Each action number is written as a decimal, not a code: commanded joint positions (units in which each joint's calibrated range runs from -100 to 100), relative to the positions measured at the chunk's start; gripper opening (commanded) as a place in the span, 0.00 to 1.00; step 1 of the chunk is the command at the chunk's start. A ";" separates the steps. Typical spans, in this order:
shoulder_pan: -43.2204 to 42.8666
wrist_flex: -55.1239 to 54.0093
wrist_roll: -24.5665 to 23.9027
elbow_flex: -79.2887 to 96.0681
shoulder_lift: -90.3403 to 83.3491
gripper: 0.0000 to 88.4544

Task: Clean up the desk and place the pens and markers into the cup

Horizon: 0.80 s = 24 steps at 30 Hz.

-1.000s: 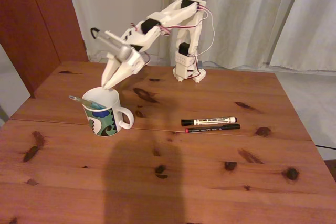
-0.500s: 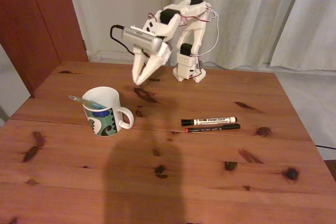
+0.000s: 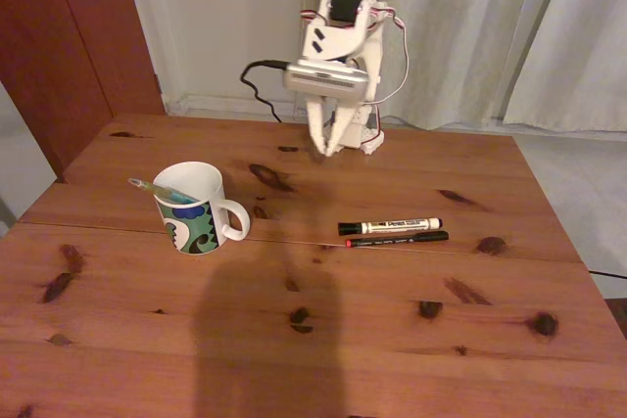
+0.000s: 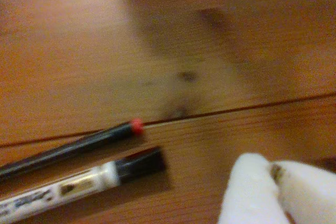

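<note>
In the fixed view the arm is folded up at the far side of the surface [image 3: 392, 340], its jaws [image 3: 323, 149] pointing down, close together and holding nothing, well above the wood. The cup [image 3: 194, 209] stands left of centre, handle to the right, with the green pen [image 3: 149, 186] leaning out over its left rim. The marker [image 3: 389, 226] and the black pen [image 3: 397, 239] lie side by side right of centre, well apart from the cup, marker farther. In the blurred wrist view the jaws [image 4: 270, 174] appear lower right, tips nearly touching, beside the marker's [image 4: 79, 184] black cap and the pen's [image 4: 68, 148] red end.
</note>
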 commanded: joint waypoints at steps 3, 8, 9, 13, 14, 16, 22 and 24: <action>-4.85 0.08 0.29 -3.72 -1.82 0.01; -8.15 -0.52 -0.18 -3.72 -1.66 0.01; -8.47 -0.60 -0.23 -3.72 -1.57 0.01; -9.28 -0.78 -0.34 -4.63 1.49 0.01; -9.28 -1.38 -0.44 -4.63 2.32 0.01; -8.87 -4.90 -1.02 -4.45 3.72 0.01; -6.70 -10.50 -0.55 -3.90 5.21 0.01; -6.38 -10.50 0.24 -3.81 5.21 0.01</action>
